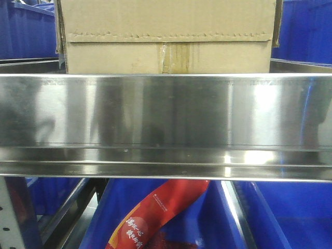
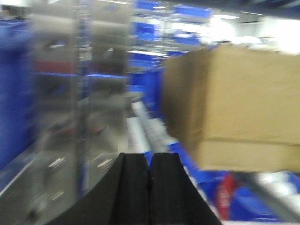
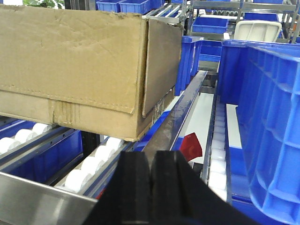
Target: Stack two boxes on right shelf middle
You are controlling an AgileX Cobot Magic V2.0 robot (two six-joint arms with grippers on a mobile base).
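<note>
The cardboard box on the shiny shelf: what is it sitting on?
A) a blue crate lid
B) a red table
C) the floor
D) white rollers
D: in the right wrist view the cardboard box rests on rows of white rollers in the shelf, behind its shiny steel front rail.

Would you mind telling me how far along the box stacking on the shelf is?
Done: one box sits on the shelf's white rollers, behind the shiny front rail. In hand: nothing; the left gripper and right gripper are both shut and empty, near the shelf. Left: no second box shows in any view, so it has yet to be set on top of the first.
</note>
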